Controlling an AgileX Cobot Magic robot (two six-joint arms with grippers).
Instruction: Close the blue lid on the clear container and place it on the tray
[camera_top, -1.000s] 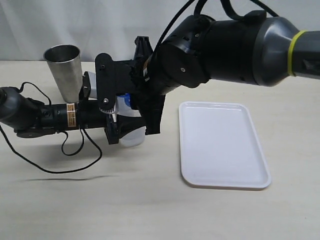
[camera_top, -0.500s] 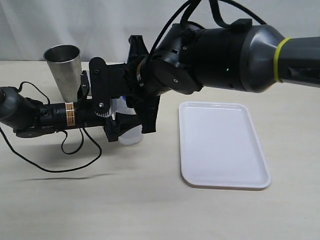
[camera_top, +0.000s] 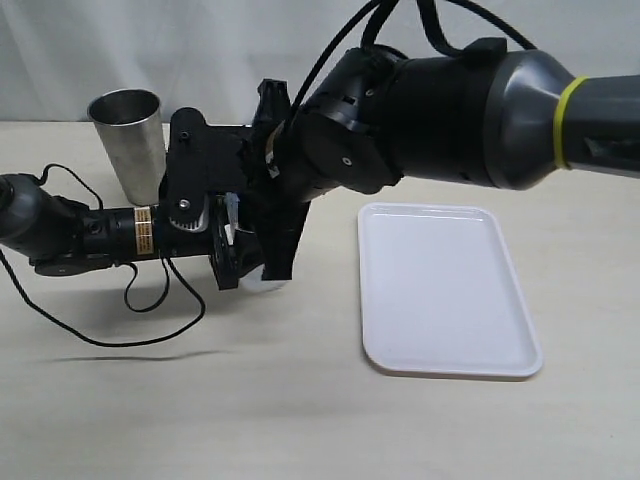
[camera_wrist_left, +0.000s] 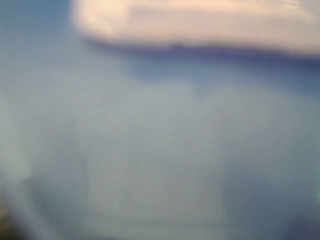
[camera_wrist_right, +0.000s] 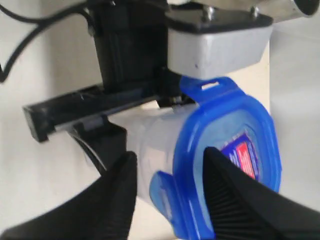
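Clamping container (camera_wrist_right: 150, 145) sideways in left gripper (camera_top: 228, 262), left of bench (camera_top: 300, 420) centre, lid (camera_wrist_right: 225, 130) on. Straddling lid with right gripper (camera_wrist_right: 169, 156), part open. Probably light, slippery, thin-walled; better gripped near stiff lid rim.

Ext view bright, even, soft shadows, L wrist view total blur, R wrist sharp-ish.

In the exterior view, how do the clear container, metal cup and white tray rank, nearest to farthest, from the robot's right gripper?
1. The clear container: at the right gripper, whose fingers straddle its blue lid.
2 and 3. The metal cup, back left, and the tray, to the right: both well apart from it, too close to rank.
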